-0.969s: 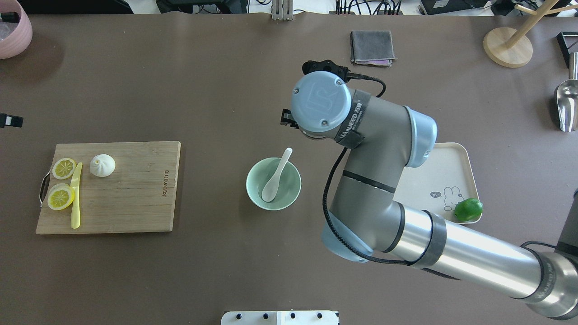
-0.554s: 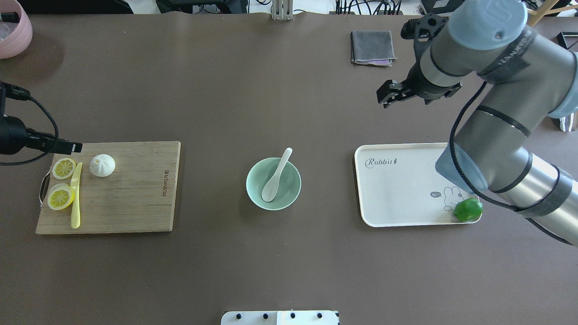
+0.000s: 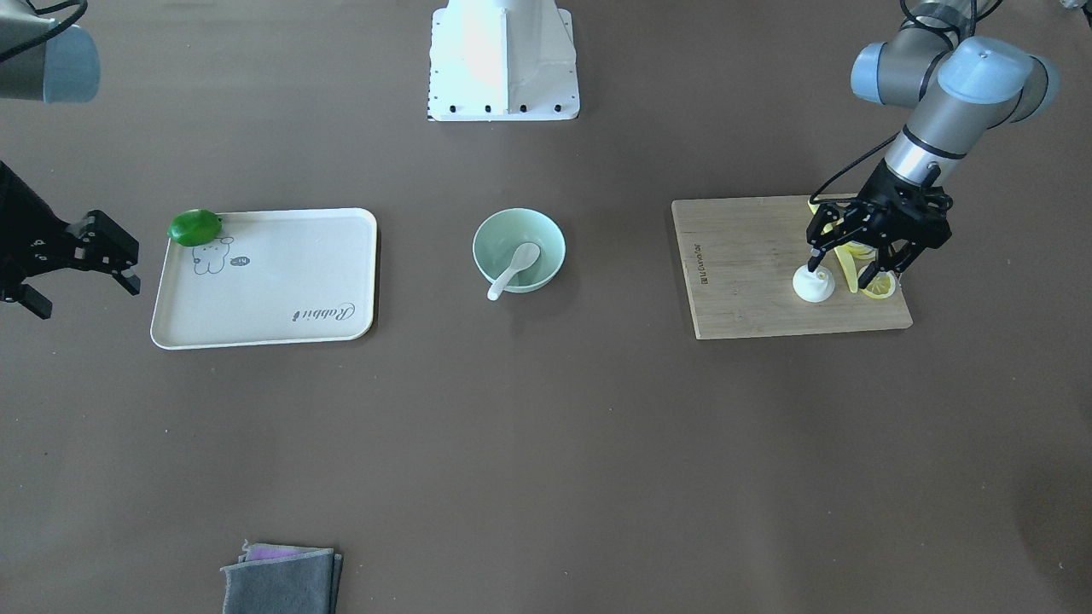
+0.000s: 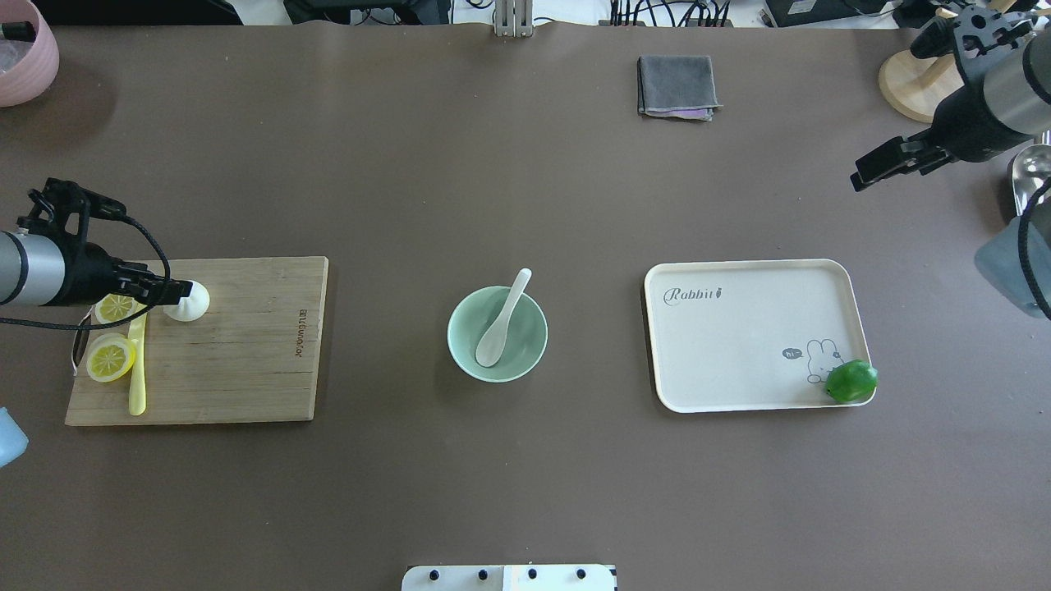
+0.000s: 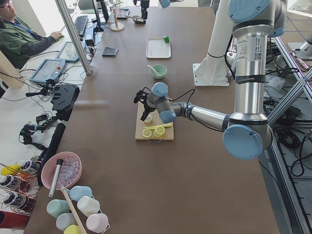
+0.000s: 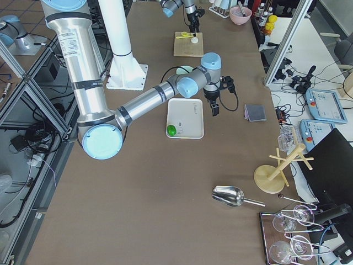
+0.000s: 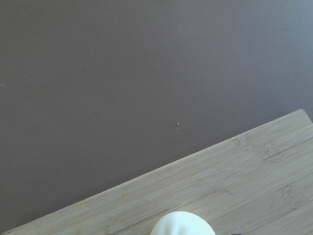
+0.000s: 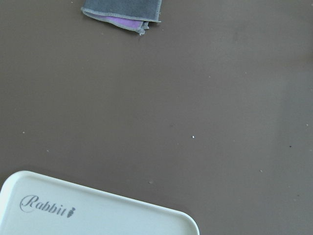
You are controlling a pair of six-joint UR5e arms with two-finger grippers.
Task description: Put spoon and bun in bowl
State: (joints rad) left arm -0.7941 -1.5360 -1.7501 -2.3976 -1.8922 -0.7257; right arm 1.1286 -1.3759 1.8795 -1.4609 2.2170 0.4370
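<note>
The white spoon (image 4: pixel 502 320) lies in the mint-green bowl (image 4: pixel 472 353) at the table's middle, its handle over the far rim. The white bun (image 4: pixel 192 304) sits on the wooden cutting board (image 4: pixel 246 361) at the left. It also shows at the bottom of the left wrist view (image 7: pixel 182 225). My left gripper (image 3: pixel 843 269) is open and empty just above the board. One fingertip (image 3: pixel 816 261) is over the bun and the other is over the lemon slices. My right gripper (image 3: pixel 85 294) is open and empty, far right, beyond the tray.
Two lemon slices (image 4: pixel 111 359) and a yellow knife (image 4: pixel 137 377) lie on the board beside the bun. A cream tray (image 4: pixel 739 345) with a green lime (image 4: pixel 851 382) is right of the bowl. A grey cloth (image 4: pixel 677 86), wooden stand (image 4: pixel 924 82) and metal scoop (image 4: pixel 1030 189) are at the back right.
My right arm has swung from beside the bowl out to the far right. My left arm has come in from the left edge to over the bun. The spoon and bowl have not moved.
</note>
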